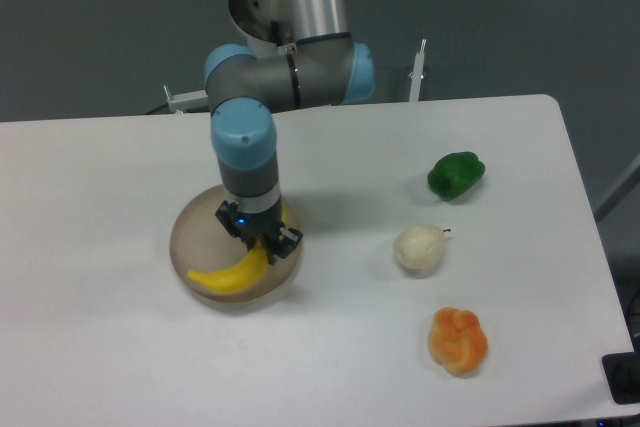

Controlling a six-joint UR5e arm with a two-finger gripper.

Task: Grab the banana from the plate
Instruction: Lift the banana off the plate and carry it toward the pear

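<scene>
I am clenching my tool (260, 240) on the banana (232, 273), gripping it near its upper end. The banana is hanging over the plate (188, 239), which is sitting on the white bench (100, 187).

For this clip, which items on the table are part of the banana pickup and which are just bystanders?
Part of the job:
- banana, clamped in the pincer
- plate, under the banana

Just lying about:
- green pepper, far right
- pale round item, nearer than the pepper
- lumpy orange item, nearest the front edge
</scene>
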